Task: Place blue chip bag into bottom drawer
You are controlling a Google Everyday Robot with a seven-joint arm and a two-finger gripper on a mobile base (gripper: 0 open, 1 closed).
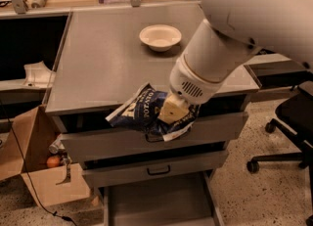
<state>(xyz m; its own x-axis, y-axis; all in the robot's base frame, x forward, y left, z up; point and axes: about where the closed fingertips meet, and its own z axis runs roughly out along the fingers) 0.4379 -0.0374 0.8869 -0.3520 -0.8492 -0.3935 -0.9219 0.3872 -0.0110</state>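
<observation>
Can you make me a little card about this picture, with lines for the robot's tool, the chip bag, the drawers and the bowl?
tool: at the cabinet's front edge, clamped on the bag
blue chip bag: held in the air, in front of the top drawer
bottom drawer: pulled open, lower than the bag
bowl: white, upright on the countertop, farther back
bag in drawer: not yet

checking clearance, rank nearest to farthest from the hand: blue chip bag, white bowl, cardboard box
1. Dark blue foil chip bag: in the hand, at table's front edge
2. Round white bowl: back on tabletop
3. Brown cardboard box: floor, left
</observation>
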